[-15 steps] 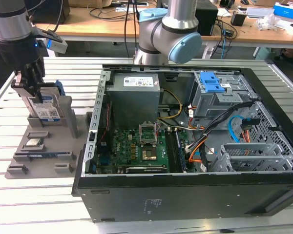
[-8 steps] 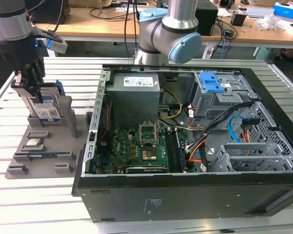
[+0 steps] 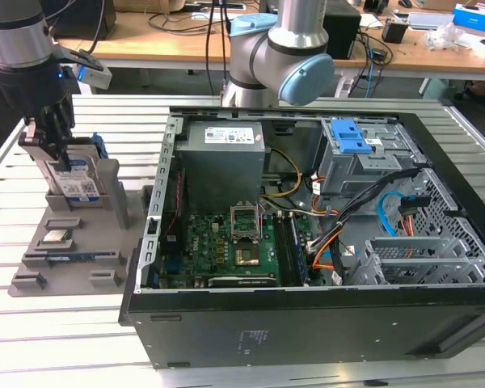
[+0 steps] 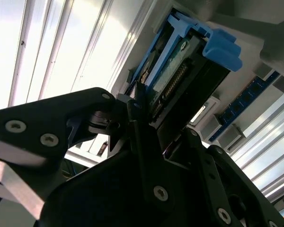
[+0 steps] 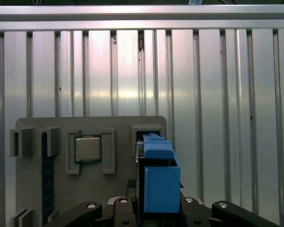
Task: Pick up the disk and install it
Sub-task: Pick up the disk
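Lab: opened computer case (image 3: 307, 327), cable-strewn desks (image 3: 145, 44)

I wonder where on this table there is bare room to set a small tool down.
Bare slats lie between the gray fixture and the table's near edge. Crowded: the open case, and the fixture's far end, where the gripper is at the disk.

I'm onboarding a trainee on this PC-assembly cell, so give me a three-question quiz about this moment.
1. True or false: the disk already sits inside the computer case.
2. The gripper is nearest to: A) the disk, B) the processor chip, C) the power supply.
3. Fill in: the disk stands on edge in the gray ____ on the exterior view's left.
Key: 1 false; 2 A; 3 holder.
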### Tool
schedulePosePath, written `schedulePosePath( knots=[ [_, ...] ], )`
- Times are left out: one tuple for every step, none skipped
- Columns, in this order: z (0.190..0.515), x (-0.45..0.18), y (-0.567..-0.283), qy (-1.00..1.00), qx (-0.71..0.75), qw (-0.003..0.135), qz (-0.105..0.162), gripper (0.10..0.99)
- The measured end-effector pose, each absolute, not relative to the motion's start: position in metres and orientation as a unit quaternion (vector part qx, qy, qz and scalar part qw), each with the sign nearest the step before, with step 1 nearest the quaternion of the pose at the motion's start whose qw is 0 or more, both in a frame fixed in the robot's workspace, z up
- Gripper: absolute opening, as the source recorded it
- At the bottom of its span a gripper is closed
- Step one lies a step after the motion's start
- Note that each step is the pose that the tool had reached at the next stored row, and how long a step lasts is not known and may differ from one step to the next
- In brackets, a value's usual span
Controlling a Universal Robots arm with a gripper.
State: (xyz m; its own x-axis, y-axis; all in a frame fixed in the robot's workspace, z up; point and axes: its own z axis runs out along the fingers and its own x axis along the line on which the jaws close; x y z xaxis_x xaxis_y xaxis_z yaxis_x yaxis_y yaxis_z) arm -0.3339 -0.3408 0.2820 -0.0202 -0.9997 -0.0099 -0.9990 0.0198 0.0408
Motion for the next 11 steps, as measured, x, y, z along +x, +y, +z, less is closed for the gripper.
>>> schedulePosePath(
  knots=[
    [0.283,-0.334,-0.341,-0.714,0.7,0.011,-0.018,0.361],
    [0.284,-0.334,-0.341,-0.714,0.7,0.011,-0.018,0.361],
    [0.286,-0.334,-0.341,-0.714,0.7,0.011,-0.018,0.361],
    [0.287,-0.334,-0.341,-0.714,0.7,0.011,-0.018,0.361],
    [0.289,-0.334,-0.341,-0.714,0.7,0.011,-0.018,0.361],
    [0.291,-0.334,-0.341,-0.714,0.7,0.011,-0.018,0.361],
    [0.292,-0.334,-0.34,-0.714,0.7,0.011,-0.018,0.361],
    [0.293,-0.334,-0.34,-0.714,0.7,0.011,-0.018,0.361],
    [0.295,-0.334,-0.34,-0.714,0.7,0.011,-0.018,0.361],
    [0.297,-0.334,-0.34,-0.714,0.7,0.011,-0.018,0.361],
    [0.3,-0.334,-0.34,-0.714,0.7,0.011,-0.018,0.361]
  ],
)
